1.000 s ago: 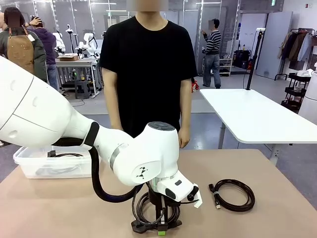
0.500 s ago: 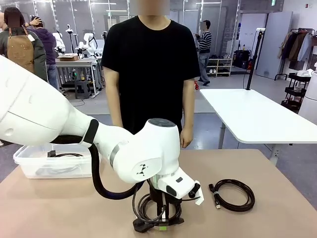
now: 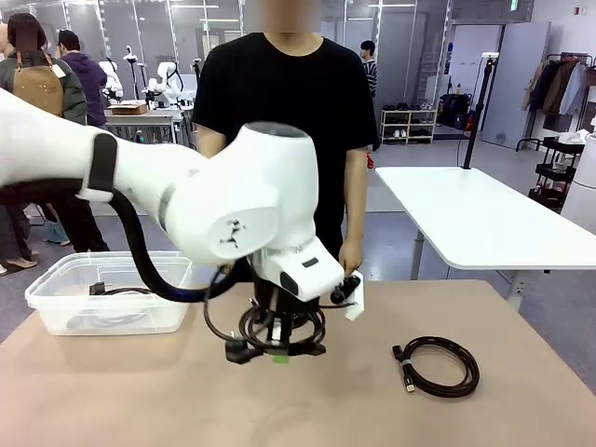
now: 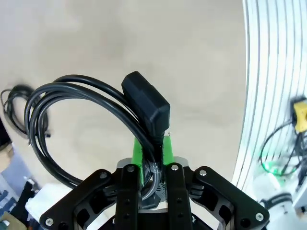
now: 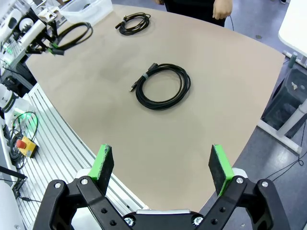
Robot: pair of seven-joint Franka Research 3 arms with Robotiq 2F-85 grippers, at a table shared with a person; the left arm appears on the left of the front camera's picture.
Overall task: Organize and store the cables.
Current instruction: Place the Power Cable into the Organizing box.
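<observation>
Black cable coil (image 4: 144, 103) hangs pinched between the pads of the left gripper (image 4: 152, 155), above the middle of the table (image 3: 140, 400); we judge the job partway done.
We see one cord (image 3: 121, 291) already in the clear bin (image 3: 42, 300) at the table's far left corner. Two coils are left on the tabletop, one near the right edge (image 3: 470, 368) and a smaller one toward the far edge (image 5: 132, 24). The right gripper (image 5: 161, 163) hovers spread and empty.

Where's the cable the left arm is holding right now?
Front view: the held coil hangs from the left pincer above the table's middle, right of the clear bin.
</observation>
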